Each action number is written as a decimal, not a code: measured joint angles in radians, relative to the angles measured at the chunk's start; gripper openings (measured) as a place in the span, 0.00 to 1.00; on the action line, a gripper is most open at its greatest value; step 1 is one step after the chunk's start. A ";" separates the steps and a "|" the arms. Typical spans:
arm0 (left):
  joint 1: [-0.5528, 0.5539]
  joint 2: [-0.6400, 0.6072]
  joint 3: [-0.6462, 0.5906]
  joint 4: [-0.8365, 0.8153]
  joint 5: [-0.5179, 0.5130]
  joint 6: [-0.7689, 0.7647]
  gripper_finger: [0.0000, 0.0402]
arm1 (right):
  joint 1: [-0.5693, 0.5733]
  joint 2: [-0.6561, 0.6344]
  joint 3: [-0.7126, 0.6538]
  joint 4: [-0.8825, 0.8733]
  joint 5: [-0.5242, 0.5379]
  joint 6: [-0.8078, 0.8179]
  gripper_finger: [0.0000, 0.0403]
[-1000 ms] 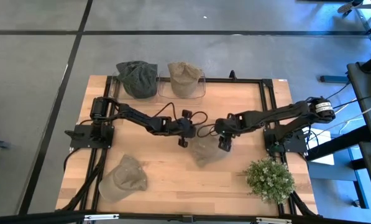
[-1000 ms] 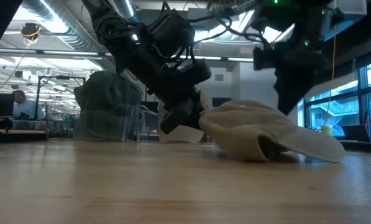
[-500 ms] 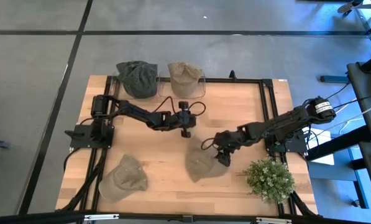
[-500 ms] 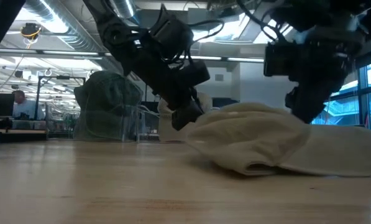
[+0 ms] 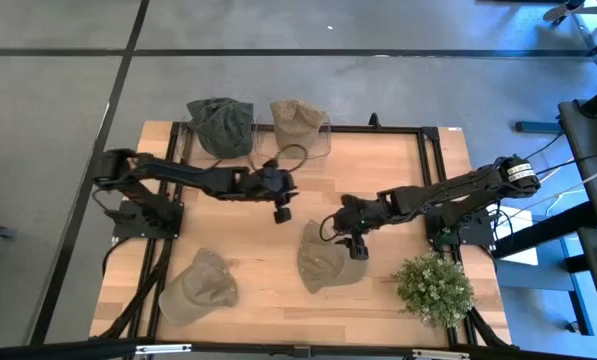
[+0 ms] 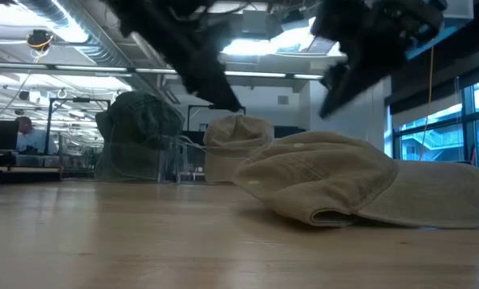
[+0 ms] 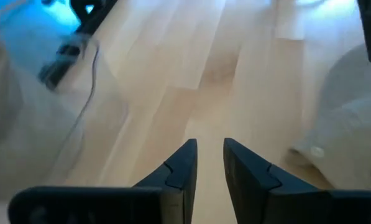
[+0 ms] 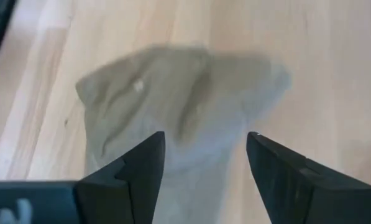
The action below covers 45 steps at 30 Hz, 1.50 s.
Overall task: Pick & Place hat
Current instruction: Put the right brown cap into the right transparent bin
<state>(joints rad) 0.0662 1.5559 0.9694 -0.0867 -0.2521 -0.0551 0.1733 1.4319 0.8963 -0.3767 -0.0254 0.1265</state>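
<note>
Lifted right claw (image 5: 355, 243) part open, hat (image 5: 323, 264) released

- Tan hat (image 6: 359, 185), centre of table: bill cut off by the low view's right edge; blurred in the right wrist view, its lower part hidden behind the fingers (image 8: 135, 171).
- Both arms, low view: dark blurred shapes, cut off at top.
- Left wrist view: table (image 7: 191, 74) and far-edge items blurred, unidentifiable.

A tan hat (image 6: 359, 181) lies on the wooden table (image 6: 143, 241), arms overhead.
</note>
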 joint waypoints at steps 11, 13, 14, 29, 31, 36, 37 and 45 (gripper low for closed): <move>-0.068 -0.298 -0.329 0.193 -0.086 -0.197 0.19 | -0.100 0.086 0.224 -0.002 -0.111 -0.382 0.56; -0.074 -0.318 -0.342 0.197 -0.088 -0.203 0.19 | -0.119 0.149 0.293 -0.035 -0.146 -0.429 0.56; -0.077 -0.326 -0.348 0.196 -0.088 -0.204 0.19 | -0.125 0.188 0.328 -0.065 -0.156 -0.456 0.56; -0.094 -0.332 -0.358 0.159 -0.085 -0.166 0.19 | -0.140 0.613 0.625 -0.294 -0.321 -0.582 0.56; -0.094 -0.331 -0.358 0.153 -0.085 -0.166 0.19 | -0.140 0.641 0.627 -0.285 -0.322 -0.591 0.56; -0.099 -0.331 -0.358 0.145 -0.085 -0.167 0.19 | -0.137 0.708 0.627 -0.277 -0.326 -0.633 0.56; -0.099 -0.331 -0.358 0.141 -0.085 -0.167 0.19 | -0.137 0.720 0.627 -0.276 -0.325 -0.635 0.56; -0.098 -0.331 -0.358 0.133 -0.090 -0.161 0.19 | -0.139 0.746 0.630 -0.265 -0.296 -0.639 0.41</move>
<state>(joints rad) -0.0322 1.2247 0.6113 0.0466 -0.3420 -0.2158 0.0340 2.1776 1.5265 -0.6418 -0.3219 -0.5125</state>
